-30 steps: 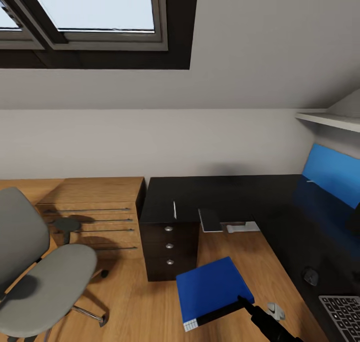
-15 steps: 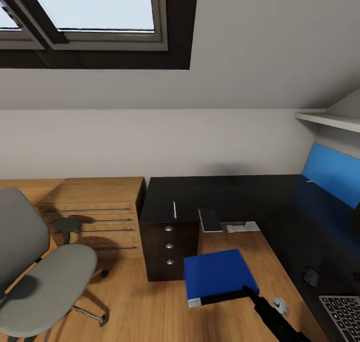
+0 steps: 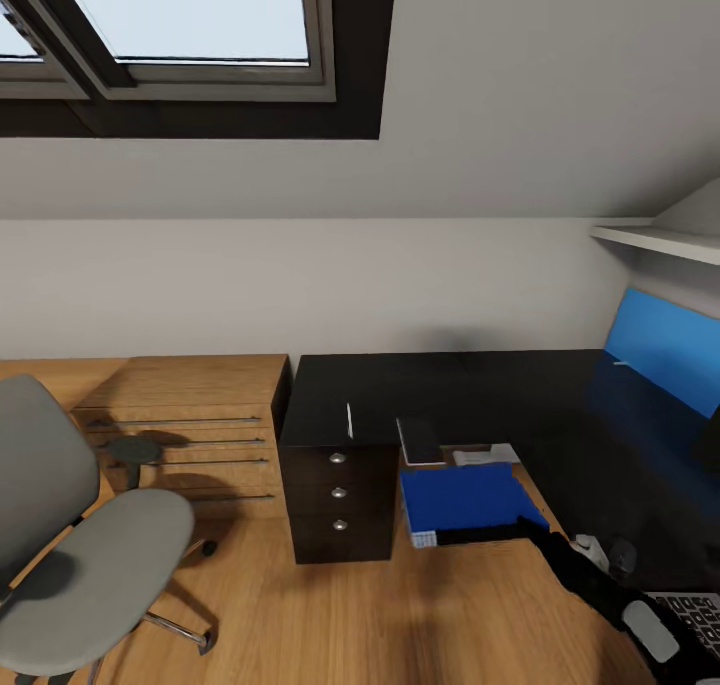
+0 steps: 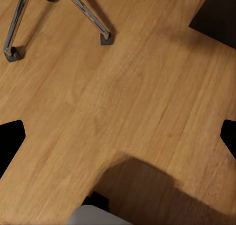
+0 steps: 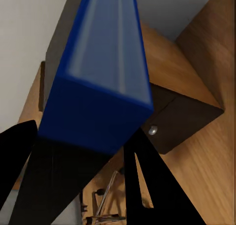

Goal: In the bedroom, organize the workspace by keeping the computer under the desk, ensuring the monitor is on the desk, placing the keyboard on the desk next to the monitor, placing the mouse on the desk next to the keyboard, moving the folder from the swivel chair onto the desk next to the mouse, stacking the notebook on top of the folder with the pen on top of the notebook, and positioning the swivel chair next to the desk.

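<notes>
Your right gripper is clenched on the folder, holding it above the floor beside the desk; I cannot tell your left gripper's state.

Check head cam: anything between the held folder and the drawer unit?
Nothing. In the head view, only bare wooden floor separates the folder, held by the right gripper, from the drawer unit.

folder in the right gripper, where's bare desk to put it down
The widest bare stretch of the desk runs along the back wall, from above the drawer unit toward the blue panel. The near right end is crowded: the keyboard and a small dark object lie there. The right gripper holds the folder over the floor.
</notes>
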Available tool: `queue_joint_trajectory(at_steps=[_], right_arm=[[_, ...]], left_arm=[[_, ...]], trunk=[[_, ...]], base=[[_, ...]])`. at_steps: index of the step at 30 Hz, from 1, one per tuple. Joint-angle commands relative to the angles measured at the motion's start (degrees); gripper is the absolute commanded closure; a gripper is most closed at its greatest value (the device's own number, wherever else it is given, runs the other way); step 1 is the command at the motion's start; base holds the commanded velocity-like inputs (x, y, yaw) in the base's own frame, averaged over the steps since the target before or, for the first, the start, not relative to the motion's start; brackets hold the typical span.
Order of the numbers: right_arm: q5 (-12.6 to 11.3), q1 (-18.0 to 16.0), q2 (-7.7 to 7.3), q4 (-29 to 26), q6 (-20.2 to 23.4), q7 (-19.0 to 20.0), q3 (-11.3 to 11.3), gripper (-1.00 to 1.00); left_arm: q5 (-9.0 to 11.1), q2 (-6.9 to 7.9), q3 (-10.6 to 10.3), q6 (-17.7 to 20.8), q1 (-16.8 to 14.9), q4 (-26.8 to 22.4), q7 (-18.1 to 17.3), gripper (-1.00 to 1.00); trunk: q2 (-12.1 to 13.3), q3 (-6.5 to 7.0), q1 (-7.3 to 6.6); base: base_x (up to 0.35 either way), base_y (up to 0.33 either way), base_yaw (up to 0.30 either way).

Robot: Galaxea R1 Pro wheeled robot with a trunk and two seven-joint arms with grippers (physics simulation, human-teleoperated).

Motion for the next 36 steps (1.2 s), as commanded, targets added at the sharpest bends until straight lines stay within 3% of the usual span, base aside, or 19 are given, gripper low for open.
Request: queue_joint_trajectory(at_steps=[1, 3, 6, 8, 10, 12, 15, 23, 28, 31, 34, 36], right_arm=[[-0.35, -0.03, -0.86, -1.99, 2.64, -0.93, -1.08, 1.0], [-0.45, -0.14, -2.62, -6.99, 8.07, -4.07, -4.51, 1.0], [-0.49, -0.3, -3.79, -12.64, 12.93, -9.74, -7.18, 1.0], [-0.51, -0.5, -4.33, -16.27, 14.84, -15.01, -8.61, 1.0], [-1.29, -0.58, -4.44, -18.18, 15.51, -17.83, -10.29, 1.0], [-3.81, -0.62, -4.27, -18.99, 15.75, -18.42, -12.43, 1.0], [-6.53, -0.64, -3.85, -19.37, 15.85, -18.38, -13.71, 1.0], [-7.45, -0.56, -3.7, -19.25, 16.3, -17.97, -14.21, 1.0], [-7.35, -0.56, -2.55, -19.2, 15.91, -17.86, -14.2, 1.0], [-7.33, -0.56, -1.12, -19.2, 15.07, -18.11, -14.22, 1.0], [-7.35, -0.56, 1.25, -19.19, 10.28, -18.33, -14.26, 1.0], [-7.36, -0.56, 3.72, -19.13, 2.11, -18.43, -14.33, 1.0]], left_arm=[[0.08, 0.0, 0.07, -0.12, -0.04, 0.01, 0.03, -1.0], [0.09, 0.02, 0.07, -0.12, -0.04, 0.01, 0.06, -1.0], [0.09, 0.0, 0.07, -0.09, -0.04, 0.01, 0.07, -1.0], [0.1, -0.04, 0.07, 0.0, -0.04, 0.01, 0.07, -1.0], [0.1, -0.3, 0.07, -0.03, -0.04, 0.01, 0.07, -1.0], [0.1, -0.47, 0.07, -0.09, -0.04, 0.01, 0.07, -1.0], [0.1, -0.6, 0.07, -0.11, -0.04, 0.01, 0.07, -1.0], [0.1, -0.72, 0.07, -0.12, -0.04, 0.01, 0.07, -1.0], [0.11, -0.69, 0.07, -0.12, -0.04, 0.01, 0.07, -1.0], [0.1, -0.68, 0.07, -0.12, -0.04, 0.01, 0.07, -1.0], [0.1, -0.67, 0.08, -0.12, -0.04, 0.01, 0.07, -1.0], [0.1, -0.67, 0.09, -0.12, -0.04, 0.01, 0.07, -1.0]], trunk=[[-0.07, -0.09, 0.01], [-0.07, -0.09, 0.01], [-0.07, -0.09, 0.01], [-0.07, -0.09, 0.01], [-0.07, -0.09, 0.01], [-0.07, -0.09, 0.01], [-0.07, -0.09, 0.01], [-0.07, -0.09, 0.01], [-0.07, -0.09, 0.01], [-0.07, -0.09, 0.01], [-0.07, -0.09, 0.01], [-0.07, -0.09, 0.01]], base=[[0.0, 0.0, 0.0], [0.0, 0.0, 0.0], [0.0, 0.0, 0.0], [0.0, 0.0, 0.0], [0.0, 0.0, 0.0], [0.0, 0.0, 0.0], [0.0, 0.0, 0.0], [0.0, 0.0, 0.0], [0.0, 0.0, 0.0], [0.0, 0.0, 0.0], [0.0, 0.0, 0.0], [0.0, 0.0, 0.0]])
